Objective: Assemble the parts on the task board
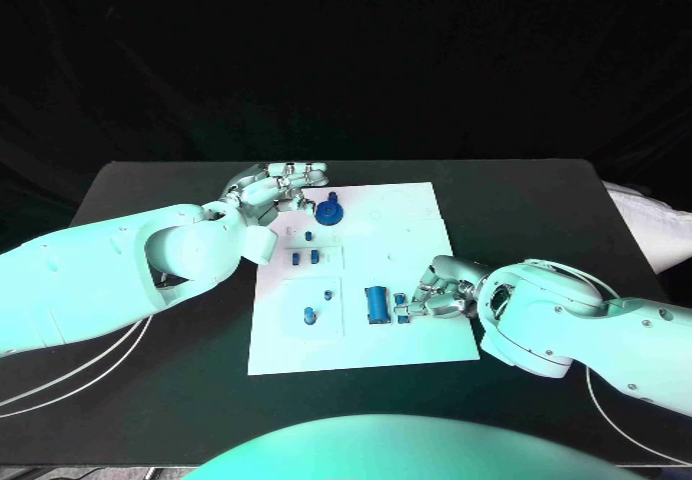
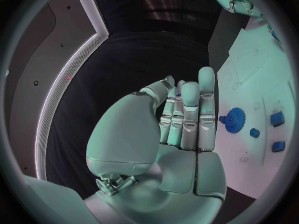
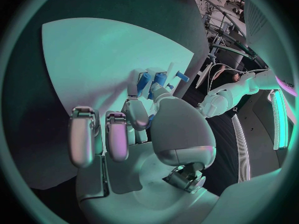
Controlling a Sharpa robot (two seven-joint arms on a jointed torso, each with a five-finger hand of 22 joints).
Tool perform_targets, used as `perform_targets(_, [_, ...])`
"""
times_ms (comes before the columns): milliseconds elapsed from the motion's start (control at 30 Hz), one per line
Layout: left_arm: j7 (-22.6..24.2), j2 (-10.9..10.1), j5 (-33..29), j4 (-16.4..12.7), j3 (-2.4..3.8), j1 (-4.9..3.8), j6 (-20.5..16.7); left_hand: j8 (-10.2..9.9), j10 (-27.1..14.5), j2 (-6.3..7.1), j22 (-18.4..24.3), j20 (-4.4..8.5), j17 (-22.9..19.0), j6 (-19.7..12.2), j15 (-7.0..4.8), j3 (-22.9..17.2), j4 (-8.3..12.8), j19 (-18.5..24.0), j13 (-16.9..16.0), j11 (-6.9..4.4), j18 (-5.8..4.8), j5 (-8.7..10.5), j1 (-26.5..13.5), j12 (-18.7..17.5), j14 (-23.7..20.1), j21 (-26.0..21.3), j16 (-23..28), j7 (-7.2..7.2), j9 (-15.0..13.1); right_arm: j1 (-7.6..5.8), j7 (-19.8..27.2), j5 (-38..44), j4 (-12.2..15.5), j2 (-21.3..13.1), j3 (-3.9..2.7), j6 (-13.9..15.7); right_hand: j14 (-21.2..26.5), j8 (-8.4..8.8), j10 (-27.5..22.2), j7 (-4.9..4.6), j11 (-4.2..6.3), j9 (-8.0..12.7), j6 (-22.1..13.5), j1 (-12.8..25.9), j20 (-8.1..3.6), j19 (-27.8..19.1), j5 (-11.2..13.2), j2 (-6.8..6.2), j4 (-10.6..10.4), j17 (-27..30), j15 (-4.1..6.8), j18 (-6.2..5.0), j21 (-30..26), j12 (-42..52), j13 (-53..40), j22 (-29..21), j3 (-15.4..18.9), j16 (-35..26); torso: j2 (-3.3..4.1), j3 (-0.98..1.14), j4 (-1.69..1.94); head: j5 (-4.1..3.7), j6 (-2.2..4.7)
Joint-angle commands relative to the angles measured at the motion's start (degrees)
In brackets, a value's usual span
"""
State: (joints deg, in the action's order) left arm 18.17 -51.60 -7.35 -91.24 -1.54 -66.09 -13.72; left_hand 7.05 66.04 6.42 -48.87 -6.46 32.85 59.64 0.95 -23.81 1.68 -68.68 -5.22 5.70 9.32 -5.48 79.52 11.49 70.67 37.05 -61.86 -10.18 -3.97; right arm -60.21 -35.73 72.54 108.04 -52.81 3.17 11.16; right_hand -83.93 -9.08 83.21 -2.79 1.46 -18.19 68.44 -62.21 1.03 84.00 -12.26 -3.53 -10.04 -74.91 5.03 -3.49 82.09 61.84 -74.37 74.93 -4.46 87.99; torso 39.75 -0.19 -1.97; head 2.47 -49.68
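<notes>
The white task board [image 1: 411, 215] lies in the middle of the black table. A blue gear-shaped part [image 1: 330, 212] sits near its far left corner, and my left hand [image 1: 271, 186] hovers just left of it with fingers stretched out and nothing in them. The gear [image 2: 235, 119] also appears in the left wrist view beside those fingers [image 2: 190, 114]. A blue cylinder [image 1: 376, 303] lies on the board's near half. My right hand [image 1: 433, 296] reaches it from the right, fingertips [image 3: 138, 110] against blue parts [image 3: 152, 81]. Whether they grip one is unclear.
Small blue parts stand mid-board [image 1: 307, 257] and others lie on its left near part [image 1: 307, 316]. A pale bundle [image 1: 656, 225] lies at the table's right edge. Bare black table [image 1: 159, 190] surrounds the board.
</notes>
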Motion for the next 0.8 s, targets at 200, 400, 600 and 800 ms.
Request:
perform_targets(200, [0.1,0.1,0.3,0.0,0.03,0.00,1.1,0.2,-0.5,-0.27,0.0,-0.10,-0.1,-0.6,-0.08,0.3,0.0,0.4,0.0,0.03,1.09,-0.10,-0.1,0.4,-0.4,-0.1,0.2,-0.01,0.1,0.41,1.4,0.9,0.9,-0.9,0.01,-1.2,-5.5,-0.25,0.0,-0.13,-0.02,-0.4,-0.6,-2.9,-0.21,1.0,2.8,-0.13,1.8,-12.2,0.16,0.49,-0.2,-0.6,0.1,1.1,1.3,0.1,0.00,-0.01,-0.03,-0.04,0.05])
perform_targets(400, [0.1,0.2,0.3,0.1,0.02,0.00,1.2,0.2,-0.5,-0.27,0.0,-0.10,-0.1,-0.6,-0.08,0.3,0.0,0.4,0.0,0.03,1.09,-0.10,-0.1,0.4,-0.4,-0.1,0.2,-0.01,0.1,0.49,1.4,0.9,0.8,-1.0,0.01,-1.3,-5.5,-0.26,0.0,-0.16,-0.05,-0.5,-0.6,-2.8,-0.18,1.0,3.1,0.31,1.7,-12.3,0.13,0.50,-0.2,-0.6,0.1,1.2,1.7,0.1,-0.01,-0.04,0.07,-0.19,0.06])
perform_targets(600, [0.1,0.2,0.4,0.2,0.02,0.00,1.1,0.2,-0.5,-0.27,0.0,-0.10,-0.1,-0.6,-0.08,0.3,0.0,0.4,0.0,0.03,1.09,-0.10,-0.1,0.4,-0.4,-0.1,0.2,-0.01,0.1,0.50,1.3,1.0,0.3,-0.8,0.01,-1.9,-5.5,-0.26,0.0,-0.16,-0.05,-0.5,-0.6,-2.8,-0.17,1.0,3.1,0.55,1.6,-12.3,0.12,0.50,-0.2,-0.6,0.1,1.2,1.8,0.1,0.02,-0.06,0.03,-0.13,0.03])
perform_targets(800, [0.0,0.1,0.4,0.1,0.02,0.00,1.2,0.2,-0.5,-0.27,0.0,-0.10,-0.1,-0.6,-0.08,0.3,0.0,0.4,0.0,0.03,1.09,-0.10,-0.1,0.4,-0.4,-0.1,0.2,-0.01,0.1,0.51,1.2,1.7,-1.0,-0.3,0.01,-2.3,-5.5,-0.24,0.0,-0.10,-0.01,-0.7,-0.7,-3.9,-0.16,1.0,3.1,1.51,2.0,-12.4,0.14,0.50,-0.2,-0.6,0.0,1.2,2.0,0.2,0.04,-0.02,0.05,-0.15,-0.07])
